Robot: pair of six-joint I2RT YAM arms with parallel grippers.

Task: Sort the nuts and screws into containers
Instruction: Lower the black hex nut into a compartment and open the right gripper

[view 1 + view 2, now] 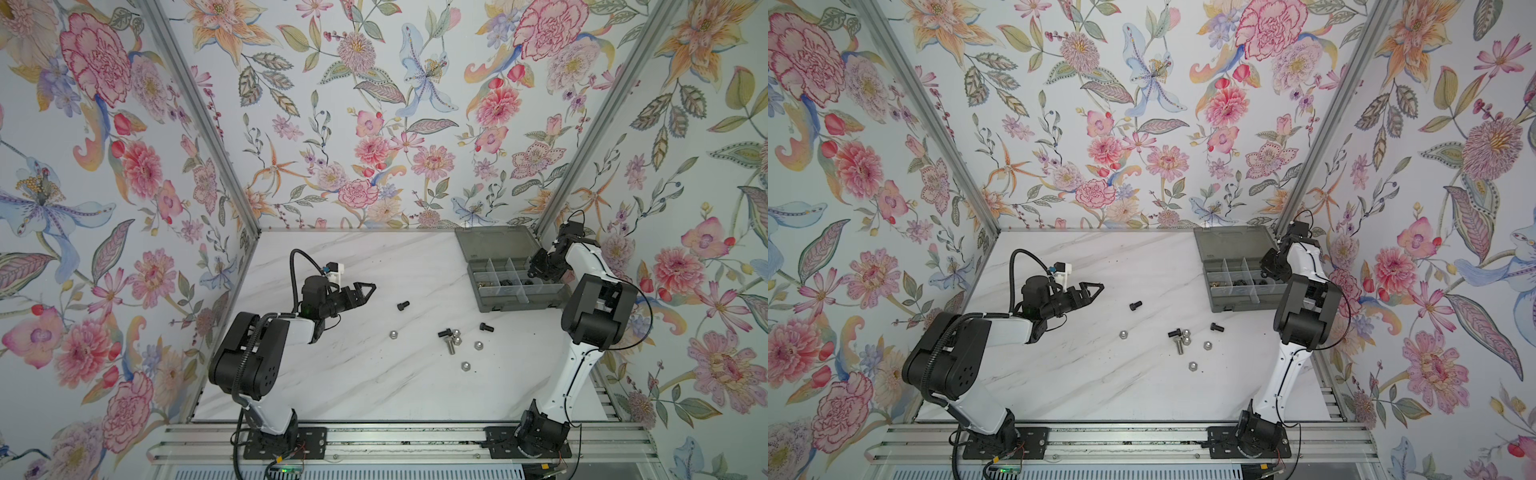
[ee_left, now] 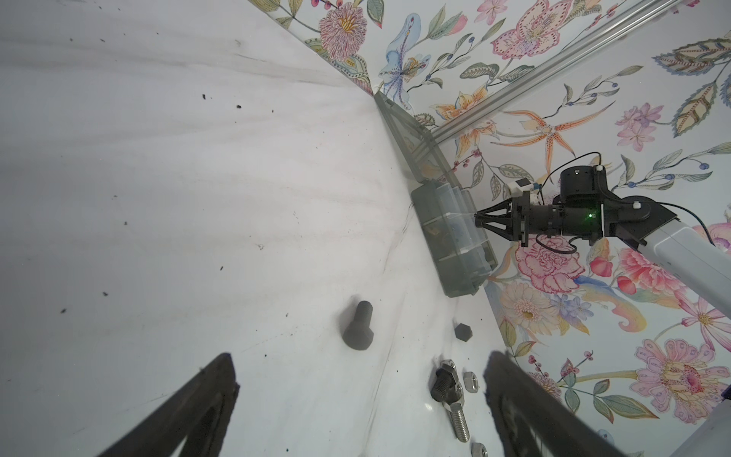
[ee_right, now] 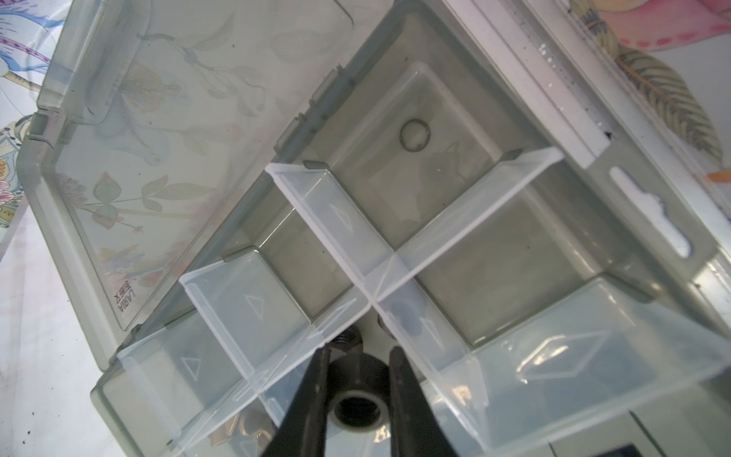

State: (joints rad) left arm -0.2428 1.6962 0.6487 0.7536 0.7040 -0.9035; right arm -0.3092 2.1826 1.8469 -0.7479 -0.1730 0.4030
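Partway: the containers (image 1: 519, 303) right of centre hold a few pieces (image 1: 484, 285), the right pincer (image 3: 360, 350) grasps a black fastener (image 3: 358, 403) over them, the left pincer (image 1: 370, 287) gapes empty, and screws (image 1: 403, 306) and nuts (image 1: 465, 365) lie loose mid-counter (image 1: 332, 386).

Bright, even light from above; faint, short shadows on the worktop (image 1: 332, 382). Both top views bow at their edges. At 6 o'clock in each wrist view the left tool (image 2: 360, 356) and the right tool (image 3: 360, 352), clamping a black fastener (image 3: 358, 407), lie out of focus.
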